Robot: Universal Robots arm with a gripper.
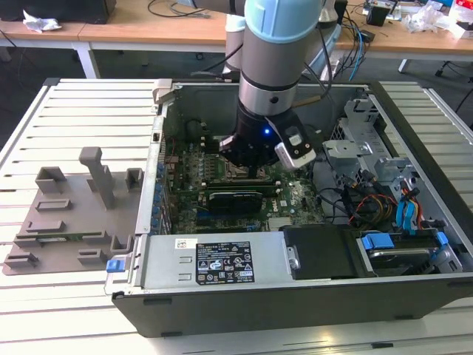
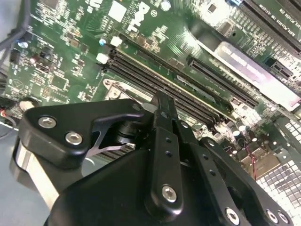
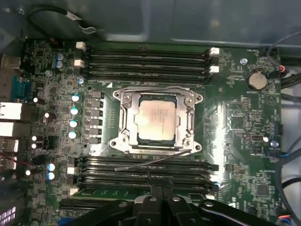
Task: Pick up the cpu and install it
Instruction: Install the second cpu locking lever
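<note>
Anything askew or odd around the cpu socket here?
Yes, one of the socket's metal levers is unlatched and sticks out aslant over the lower memory slots. In the first wrist view the cpu lies flat and square inside the socket frame, and the gripper hangs low over the motherboard.

Below my end effector I see the open computer case [image 1: 414, 296] with its green motherboard [image 3: 244, 136]; a grey fixture tray [image 1: 66, 214] lies well off beside it.

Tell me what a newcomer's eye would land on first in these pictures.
First, the pale blue robot arm reaching down into the open computer case, its gripper low over the green motherboard near the middle of the exterior view. Next, in the first wrist view, the cpu lying in its silver socket frame between two banks of black memory slots.
</note>
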